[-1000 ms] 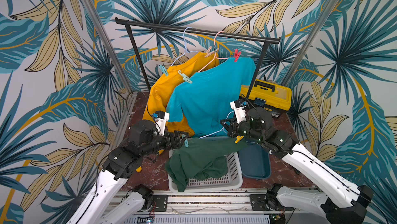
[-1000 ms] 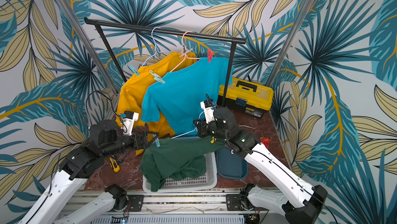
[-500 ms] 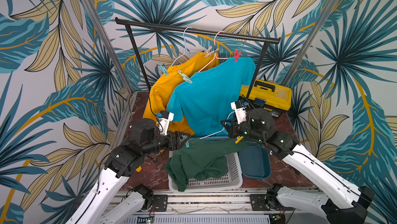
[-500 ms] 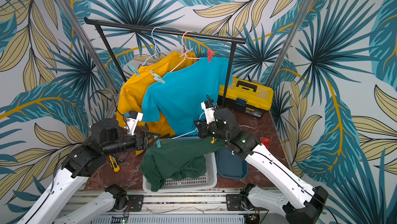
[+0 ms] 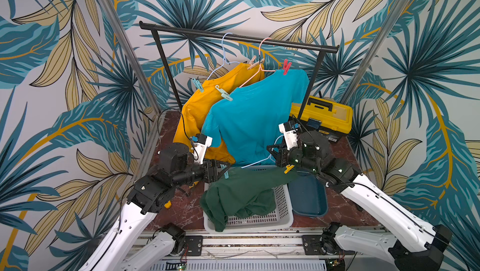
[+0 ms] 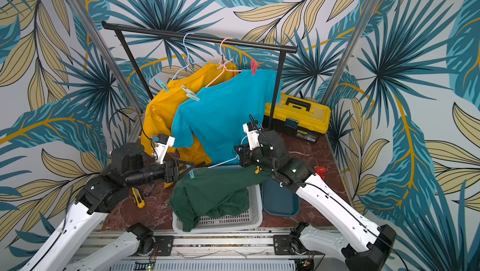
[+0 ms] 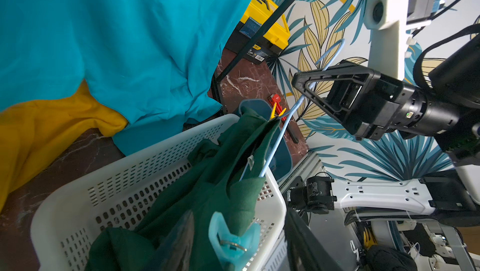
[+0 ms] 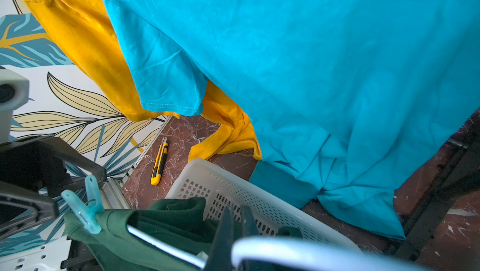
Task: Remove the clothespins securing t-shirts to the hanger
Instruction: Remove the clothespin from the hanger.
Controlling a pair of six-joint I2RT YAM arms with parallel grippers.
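Teal plastic clothespin (image 5: 226,174), clipped on the dark green cotton t-shirt (image 5: 241,197) shoulder, now sits btwn left gripper (image 5: 225,171) jaws. They've narrowed from wide, so squeeze-off looks close, but I can't tell if they're pinching yet. Right gripper (image 7: 301,89) is clamped on the pale-blue wire hanger (image 7: 275,137).

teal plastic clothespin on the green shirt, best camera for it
Right wrist: the teal plastic clothespin shows whole, clipped on the dark green cloth shirt. Left wrist cuts it off; in both top views it is tiny.

Shirt (image 5: 241,194) draped over basket (image 5: 249,226), tub (image 5: 309,199) just R, maybe touching; toolbox (image 5: 322,113) behind.
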